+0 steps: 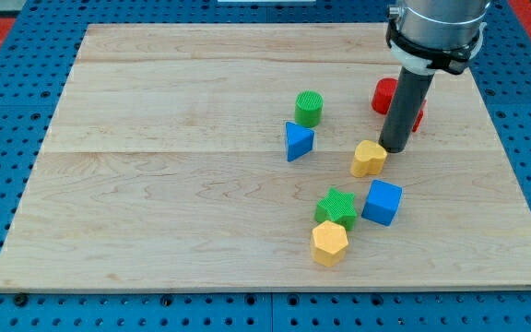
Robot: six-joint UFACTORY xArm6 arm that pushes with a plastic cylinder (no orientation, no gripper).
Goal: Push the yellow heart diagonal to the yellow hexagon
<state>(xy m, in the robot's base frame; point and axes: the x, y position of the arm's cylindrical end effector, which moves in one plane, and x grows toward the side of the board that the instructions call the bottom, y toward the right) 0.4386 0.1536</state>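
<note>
The yellow heart (369, 159) lies right of the board's middle. My tip (395, 148) stands just to its upper right, touching or nearly touching it. The yellow hexagon (329, 243) lies near the view's bottom, below and a little left of the heart. A green star (336, 207) sits between them, touching the hexagon's top. A blue cube (382, 202) lies right of the star, below the heart.
A green cylinder (309, 108) and a blue triangle (298, 141) lie left of the heart. A red block (386, 96) sits partly hidden behind the rod at upper right. The wooden board (155, 184) lies on a blue pegboard.
</note>
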